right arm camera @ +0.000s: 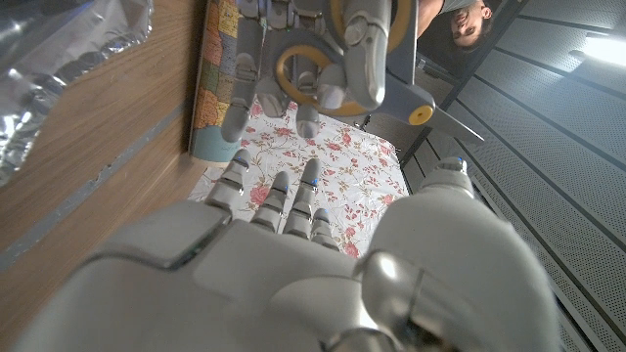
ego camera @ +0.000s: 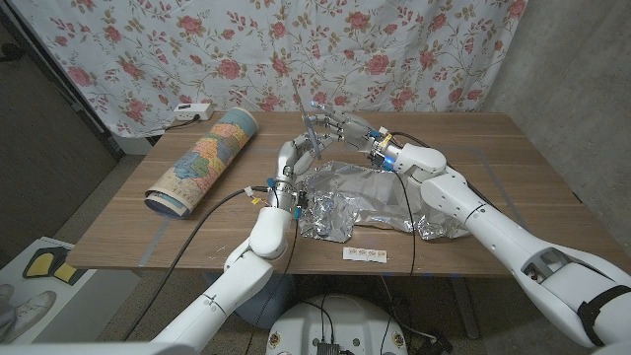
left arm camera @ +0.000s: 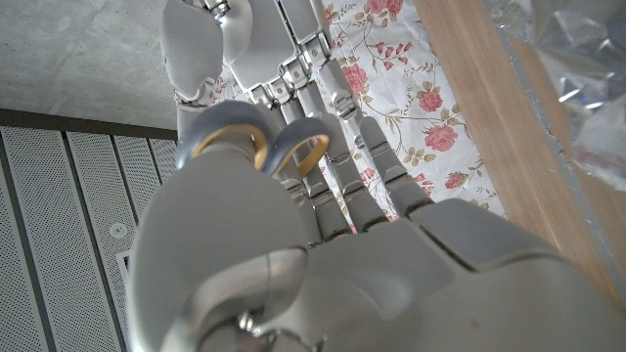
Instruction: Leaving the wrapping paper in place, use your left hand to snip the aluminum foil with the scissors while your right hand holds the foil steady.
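Left hand [ego camera: 293,158] holds the scissors [ego camera: 308,123] aloft above the aluminum foil [ego camera: 365,197]; right hand [ego camera: 345,128] hovers beside, fingers spread, empty. Risk: foil unpinned (could slide or tear on the counter [ego camera: 513,168]).

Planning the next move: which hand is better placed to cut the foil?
Left. The left hand already holds the scissors, raised above the aluminum foil; the right hand holds nothing.

one pair of scissors [ego camera: 308,123], one crumpled foil sheet [ego camera: 370,197], one wrapping paper roll [ego camera: 202,161].
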Controlling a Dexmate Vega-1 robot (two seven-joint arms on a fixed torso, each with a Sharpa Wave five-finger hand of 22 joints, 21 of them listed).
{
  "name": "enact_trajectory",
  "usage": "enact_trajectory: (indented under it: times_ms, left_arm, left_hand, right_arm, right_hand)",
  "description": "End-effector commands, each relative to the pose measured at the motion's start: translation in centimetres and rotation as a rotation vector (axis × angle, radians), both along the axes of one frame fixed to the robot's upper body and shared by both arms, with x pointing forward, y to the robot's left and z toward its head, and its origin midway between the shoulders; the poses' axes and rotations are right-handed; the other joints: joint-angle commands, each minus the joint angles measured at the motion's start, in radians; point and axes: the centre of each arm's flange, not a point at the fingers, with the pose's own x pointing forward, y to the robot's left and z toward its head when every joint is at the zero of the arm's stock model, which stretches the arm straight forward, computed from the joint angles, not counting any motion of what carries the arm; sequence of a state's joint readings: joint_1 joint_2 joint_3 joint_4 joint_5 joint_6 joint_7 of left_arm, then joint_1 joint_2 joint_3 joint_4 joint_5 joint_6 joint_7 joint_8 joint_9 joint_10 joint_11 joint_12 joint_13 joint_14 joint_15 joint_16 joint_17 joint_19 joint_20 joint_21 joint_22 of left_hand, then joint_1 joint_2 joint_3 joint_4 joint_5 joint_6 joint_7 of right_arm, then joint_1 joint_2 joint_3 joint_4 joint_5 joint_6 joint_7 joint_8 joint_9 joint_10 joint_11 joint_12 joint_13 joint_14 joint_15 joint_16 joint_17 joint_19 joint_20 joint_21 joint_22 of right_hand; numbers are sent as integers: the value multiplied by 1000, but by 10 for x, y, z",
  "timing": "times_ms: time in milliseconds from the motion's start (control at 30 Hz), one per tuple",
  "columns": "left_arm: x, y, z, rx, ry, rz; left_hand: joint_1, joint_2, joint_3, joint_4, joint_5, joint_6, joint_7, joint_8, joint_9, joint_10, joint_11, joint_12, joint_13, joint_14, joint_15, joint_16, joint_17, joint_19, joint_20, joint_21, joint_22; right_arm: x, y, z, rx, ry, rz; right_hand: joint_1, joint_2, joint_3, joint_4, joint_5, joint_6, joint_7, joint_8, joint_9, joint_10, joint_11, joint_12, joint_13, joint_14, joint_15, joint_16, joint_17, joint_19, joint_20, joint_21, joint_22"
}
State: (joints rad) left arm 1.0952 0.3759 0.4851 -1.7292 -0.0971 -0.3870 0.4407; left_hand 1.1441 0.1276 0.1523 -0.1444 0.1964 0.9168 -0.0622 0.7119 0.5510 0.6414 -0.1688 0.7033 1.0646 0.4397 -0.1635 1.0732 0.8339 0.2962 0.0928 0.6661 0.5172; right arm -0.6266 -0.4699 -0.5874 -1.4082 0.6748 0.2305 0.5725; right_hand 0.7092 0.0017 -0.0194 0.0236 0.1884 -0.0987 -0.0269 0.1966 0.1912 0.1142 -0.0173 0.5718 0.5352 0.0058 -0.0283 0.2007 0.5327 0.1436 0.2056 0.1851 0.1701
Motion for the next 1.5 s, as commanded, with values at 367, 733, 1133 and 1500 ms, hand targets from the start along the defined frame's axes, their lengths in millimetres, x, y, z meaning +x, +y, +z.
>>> enact_trajectory:
  times_ms: [367, 733, 1133, 1500]
  left_arm:
    - [-48, 3, 15, -31, 28, 62]
    - [-74, 6, 10, -27, 107, 62]
    - [-84, 18, -7, 19, 211, 109]
    - [-95, 30, -16, 48, 222, 187]
  left_hand:
    - [2, 9, 2, -1, 18, 30, 38, 26, 13, 106, 3, 325, -5, 95, 22, 28, -47, 27, 18, 40, -1]
    - [-18, -9, -10, 3, 18, 40, 29, 26, 11, 110, -6, 322, -20, 99, 22, 38, -65, 34, 17, 58, -3]
    - [-171, -75, -85, 56, -5, 18, 43, -3, -3, 78, 7, 319, -26, 71, 33, 42, -104, 18, 27, 71, -14]
    - [-251, -105, -120, 78, -16, 23, 60, -23, -17, 68, 26, 314, -41, 69, 56, 45, -132, 5, 44, 73, -26]
  right_arm:
    - [9, -25, -5, 54, 42, -64]
    - [16, -32, -12, 68, 72, -86]
    - [21, -38, -17, 73, 115, -105]
    - [25, -39, -21, 84, 128, -108]
  right_hand:
    - [5, 15, 6, -5, 9, 0, 1, 6, 2, 14, -12, -14, -10, -4, -28, 11, -11, -3, -4, 5, 4]
    - [7, 21, 9, -8, 10, 4, 3, 8, 2, 18, -14, -21, -16, -6, -29, 12, -17, -2, -6, 6, 4]
    - [8, 25, 10, -12, 11, 7, 4, 9, 1, 27, -15, -29, -23, -6, -26, 14, -25, -3, -5, 5, 4]
    - [10, 30, 13, -15, 11, 7, 3, 9, 1, 34, -17, -36, -29, -8, -27, 15, -32, -5, -6, 5, 4]
